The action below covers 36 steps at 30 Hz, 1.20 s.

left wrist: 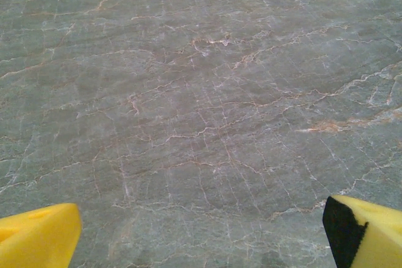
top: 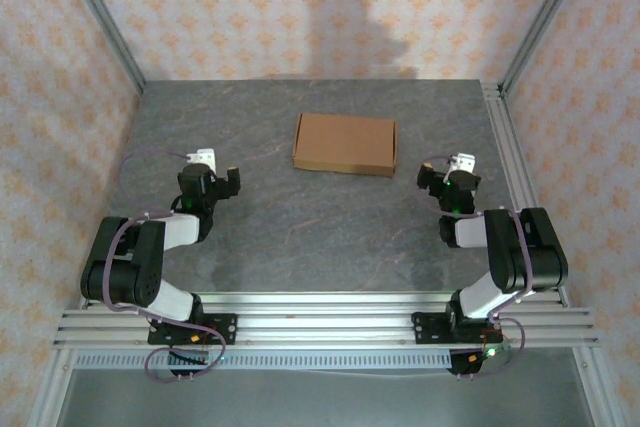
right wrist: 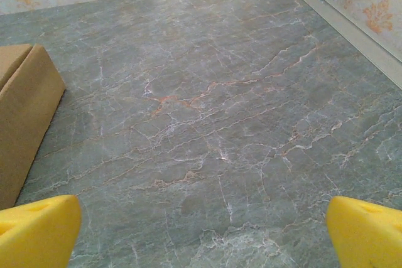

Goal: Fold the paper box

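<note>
– Yellow fingertips (left wrist: 38, 235) are seen nearest the lens in the left wrist view, cut off by the lower edge. How is the left hand (left wrist: 201, 240) held?

– It is spread wide. Its two tips are set at opposite bottom corners, with bare grey tabletop (left wrist: 201, 92) between them and nothing gripped. A black pad face is shown on the one tip; the other's inner face is turned out of sight.

– And the right hand (right wrist: 201, 233)?

– It is spread wide as well, and nothing is pinched. Its yellow tips are likewise cropped at the bottom corners, so little of each finger can be made out.

– Where is the paper box (top: 344, 143) found?

– From above it is seen lying flat on the far middle of the tabletop, between the two hands and farther back, touched by neither. In the right wrist view only one brown end of the paper box (right wrist: 25, 105) is caught, cut off by the left edge.

– Can flaps or slits be told?

– No; from above it is read only as a plain brown rectangle, and its seams are too small to be judged.
</note>
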Each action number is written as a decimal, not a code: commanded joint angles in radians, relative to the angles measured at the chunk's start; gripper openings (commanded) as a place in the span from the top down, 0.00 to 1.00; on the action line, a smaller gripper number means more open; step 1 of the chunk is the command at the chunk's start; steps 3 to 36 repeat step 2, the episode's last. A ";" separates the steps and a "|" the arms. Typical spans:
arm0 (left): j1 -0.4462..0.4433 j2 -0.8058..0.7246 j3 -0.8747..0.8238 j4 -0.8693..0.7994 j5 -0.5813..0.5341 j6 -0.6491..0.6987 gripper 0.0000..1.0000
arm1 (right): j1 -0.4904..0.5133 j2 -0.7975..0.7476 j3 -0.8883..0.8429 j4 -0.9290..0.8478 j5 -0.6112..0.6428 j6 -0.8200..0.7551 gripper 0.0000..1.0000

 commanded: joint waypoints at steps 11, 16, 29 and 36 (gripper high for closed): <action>-0.005 -0.009 0.018 0.033 -0.035 0.014 0.00 | -0.005 -0.001 0.017 0.006 0.014 0.015 0.01; -0.005 -0.009 0.018 0.033 -0.035 0.014 0.00 | -0.005 -0.001 0.017 0.006 0.014 0.015 0.01; -0.005 -0.009 0.018 0.033 -0.035 0.014 0.00 | -0.005 -0.001 0.017 0.006 0.014 0.015 0.01; -0.005 -0.009 0.018 0.033 -0.035 0.014 0.00 | -0.005 -0.001 0.017 0.006 0.014 0.015 0.01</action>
